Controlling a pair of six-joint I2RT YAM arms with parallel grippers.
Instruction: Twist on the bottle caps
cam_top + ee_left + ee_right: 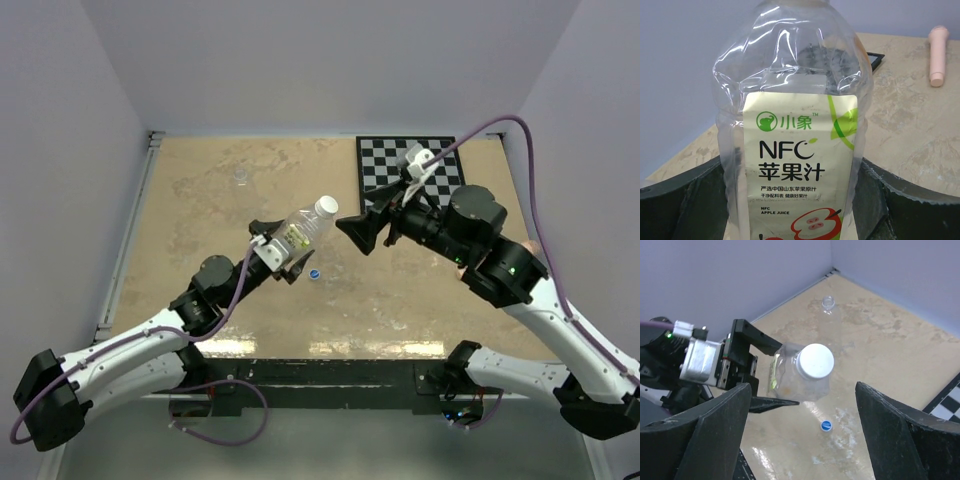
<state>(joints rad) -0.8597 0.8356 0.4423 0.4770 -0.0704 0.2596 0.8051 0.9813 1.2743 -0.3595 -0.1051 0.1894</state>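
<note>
My left gripper (281,251) is shut on the taller labelled bottle (297,232) and holds it tilted above the table. The label shows in the left wrist view (795,165). The white cap (326,207) sits on the bottle's neck and also shows in the right wrist view (815,360). My right gripper (352,235) is open, just right of the cap and not touching it. The blue cap (314,273) lies on the table below the bottle and also shows in the right wrist view (826,425). The short plain bottle (240,177) stands uncapped at the back left.
A black-and-white checkerboard (440,178) lies at the back right, partly under my right arm. A pinkish stick (938,55) lies on the table. White walls enclose the tan table (200,220) on three sides.
</note>
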